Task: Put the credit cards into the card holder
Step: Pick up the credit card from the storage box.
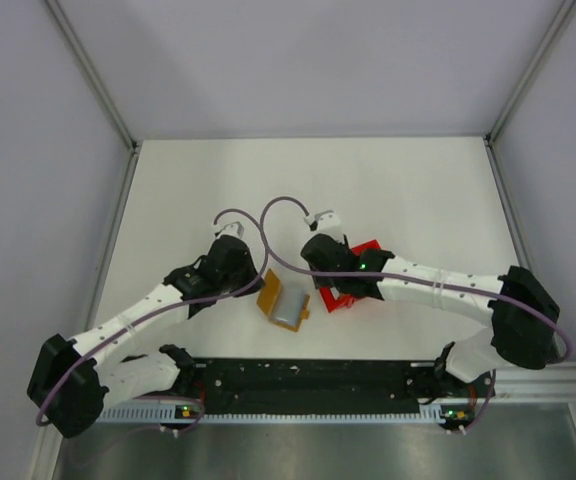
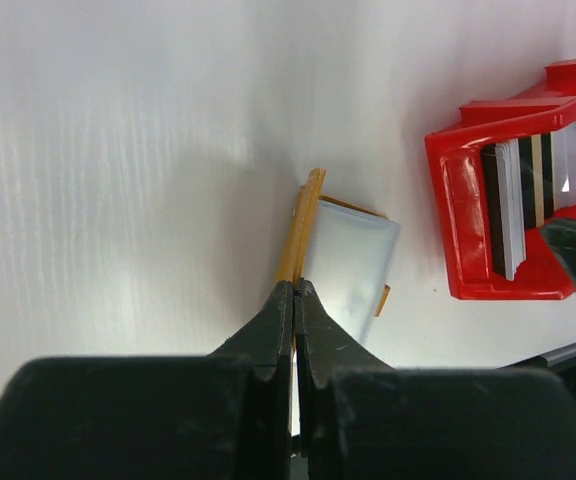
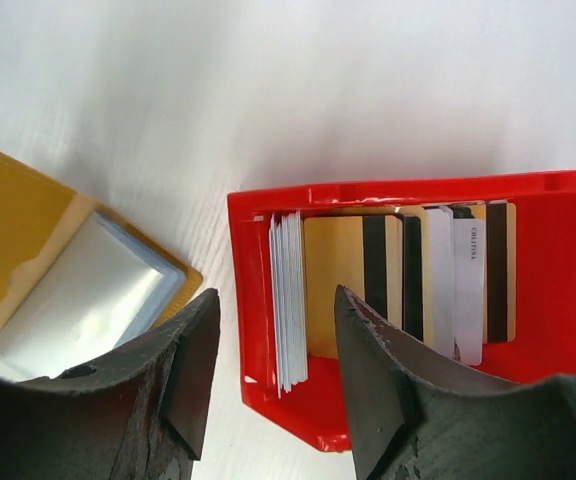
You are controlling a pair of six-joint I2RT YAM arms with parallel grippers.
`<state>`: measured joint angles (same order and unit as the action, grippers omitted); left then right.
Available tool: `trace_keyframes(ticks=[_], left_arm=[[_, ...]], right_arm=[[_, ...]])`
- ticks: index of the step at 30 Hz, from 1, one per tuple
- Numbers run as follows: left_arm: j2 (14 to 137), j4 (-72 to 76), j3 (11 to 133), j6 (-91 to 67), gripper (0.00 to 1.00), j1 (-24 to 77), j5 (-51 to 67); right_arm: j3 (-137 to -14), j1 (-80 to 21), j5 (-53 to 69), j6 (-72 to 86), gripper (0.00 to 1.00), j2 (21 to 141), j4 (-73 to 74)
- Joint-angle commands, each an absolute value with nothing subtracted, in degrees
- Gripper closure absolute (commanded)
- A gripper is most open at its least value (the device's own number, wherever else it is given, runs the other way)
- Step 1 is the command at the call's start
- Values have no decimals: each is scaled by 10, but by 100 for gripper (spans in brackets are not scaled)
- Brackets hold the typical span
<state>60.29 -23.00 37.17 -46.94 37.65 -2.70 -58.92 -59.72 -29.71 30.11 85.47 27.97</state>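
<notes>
Credit cards [image 3: 398, 285]: one seated in card holder [image 3: 8, 220]; others left in red tray [image 3: 568, 290].
Left fingers [image 2: 278, 320]: closed on holder edge.
Right fingers [image 3: 188, 370]: parted, empty.

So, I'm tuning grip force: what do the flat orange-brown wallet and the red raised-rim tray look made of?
The flat orange-brown wallet: probably thin plastic or card, slightly shiny, clear plastic pocket. The red raised-rim tray: likely moulded plastic, glossy highlights on rigid walls.

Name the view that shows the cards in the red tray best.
Right wrist: the cards show face-on in the tray, stripes plain. Left wrist shows them edge-on, partly cropped; top view shows only tray corners under the right arm.
</notes>
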Motion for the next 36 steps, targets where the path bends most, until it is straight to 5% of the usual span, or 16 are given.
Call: trace_keyframes(ticks=[1,20,36], left_arm=[[599,-236,376,-468,100,378,-62],[593,-163,300,-505,100,379,-30],[598,-152,300,-504,100,377,-25]], right_arm=[[-586,-569,-267,318,51,801,272],[-499,-447,23,314,46,836,170],[-498,-429,91,322,47,834,145]])
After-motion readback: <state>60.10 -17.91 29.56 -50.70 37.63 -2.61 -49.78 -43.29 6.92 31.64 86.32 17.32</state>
